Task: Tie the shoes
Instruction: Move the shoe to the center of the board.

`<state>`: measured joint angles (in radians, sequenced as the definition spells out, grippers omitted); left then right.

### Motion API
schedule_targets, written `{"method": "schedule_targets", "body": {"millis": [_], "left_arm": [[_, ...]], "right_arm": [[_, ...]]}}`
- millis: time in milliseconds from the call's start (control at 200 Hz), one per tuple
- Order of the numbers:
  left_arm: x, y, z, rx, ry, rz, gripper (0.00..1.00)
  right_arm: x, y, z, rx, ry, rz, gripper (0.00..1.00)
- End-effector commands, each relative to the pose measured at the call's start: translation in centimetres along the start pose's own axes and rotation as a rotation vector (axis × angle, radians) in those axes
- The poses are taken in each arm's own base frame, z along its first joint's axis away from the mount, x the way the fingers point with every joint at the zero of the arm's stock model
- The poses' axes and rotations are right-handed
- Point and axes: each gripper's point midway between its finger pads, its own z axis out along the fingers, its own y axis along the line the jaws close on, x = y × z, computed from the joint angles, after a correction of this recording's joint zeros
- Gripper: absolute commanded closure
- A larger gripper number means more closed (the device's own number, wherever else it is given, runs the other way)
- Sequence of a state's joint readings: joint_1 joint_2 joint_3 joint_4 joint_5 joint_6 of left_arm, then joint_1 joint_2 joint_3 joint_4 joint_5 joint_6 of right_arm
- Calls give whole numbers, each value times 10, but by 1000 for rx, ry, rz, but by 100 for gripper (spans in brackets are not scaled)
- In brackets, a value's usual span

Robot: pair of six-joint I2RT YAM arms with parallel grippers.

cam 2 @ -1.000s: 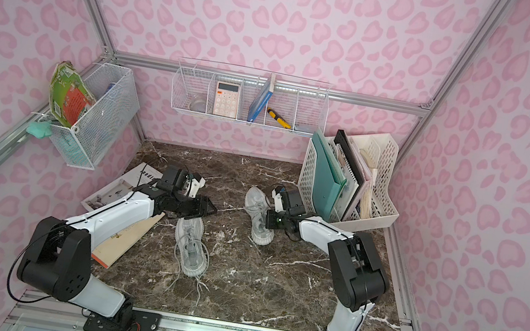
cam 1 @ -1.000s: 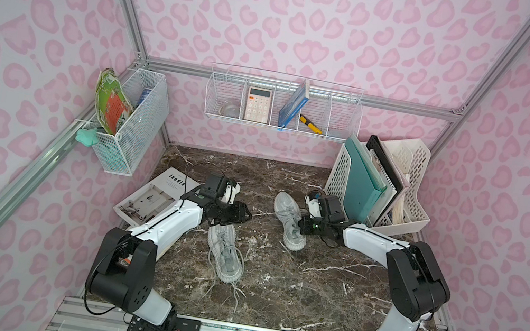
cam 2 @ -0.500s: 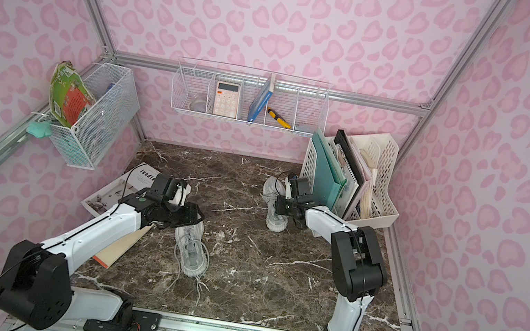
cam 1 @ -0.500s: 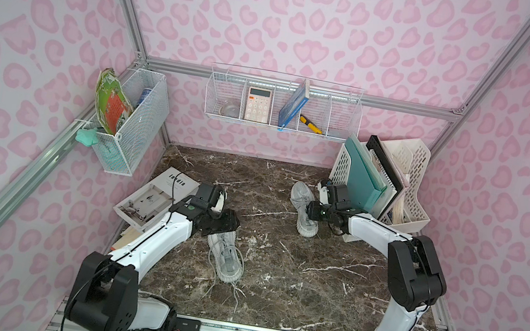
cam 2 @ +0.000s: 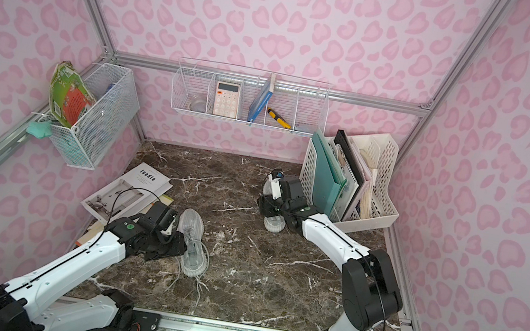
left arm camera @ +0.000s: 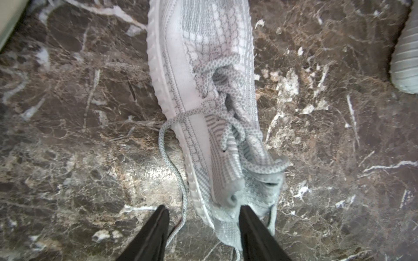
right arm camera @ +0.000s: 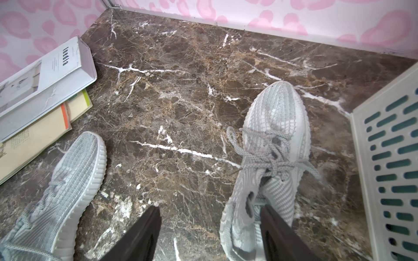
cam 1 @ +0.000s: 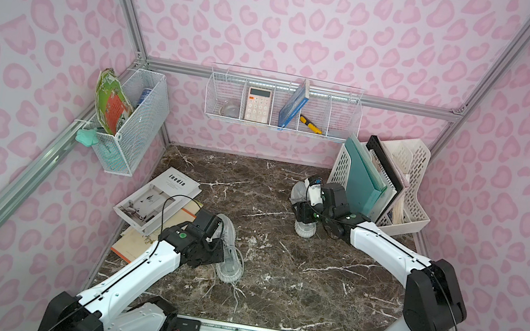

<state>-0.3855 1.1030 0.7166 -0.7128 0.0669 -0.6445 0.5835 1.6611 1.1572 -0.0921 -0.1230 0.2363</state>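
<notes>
The left gripper (left arm camera: 203, 209) is hanging, jaws apart, astride the heel of the near shoe (left arm camera: 199, 67); the right gripper (right arm camera: 210, 209), also spread, is above the far shoe (right arm camera: 274, 117) beside the file rack (right arm camera: 384, 158).

Bright, even light with soft shadows; glare on the marble tabletop (left arm camera: 144, 174), wrist views blurring toward edges.

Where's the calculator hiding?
In a top view, the calculator stands in the white wire shelf on the back wall, just left of the leaning blue book.
</notes>
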Motion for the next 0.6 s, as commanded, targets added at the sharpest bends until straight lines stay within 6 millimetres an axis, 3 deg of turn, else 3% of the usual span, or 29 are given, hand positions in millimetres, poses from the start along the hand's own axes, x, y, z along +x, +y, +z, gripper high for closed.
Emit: {"method": "schedule_targets", "body": {"millis": [0,175,320,460,595], "left_arm": [[-12,-18,10,58,3,43,54],[-30,-27,29,41,1,96,77],[-49,-66,34,121,7,184,100],[-67,-106,37,156,-1,255,100],[-75,-130,50,161,33,299,100]], "right_arm": [[10,18,-1,-60,31,-26,27],[29,21,-4,-76,60,-10,27],[44,9,-9,-79,102,31,28],[54,-16,-27,-45,99,89,29],[70,-22,-41,-26,116,111,29]]}}
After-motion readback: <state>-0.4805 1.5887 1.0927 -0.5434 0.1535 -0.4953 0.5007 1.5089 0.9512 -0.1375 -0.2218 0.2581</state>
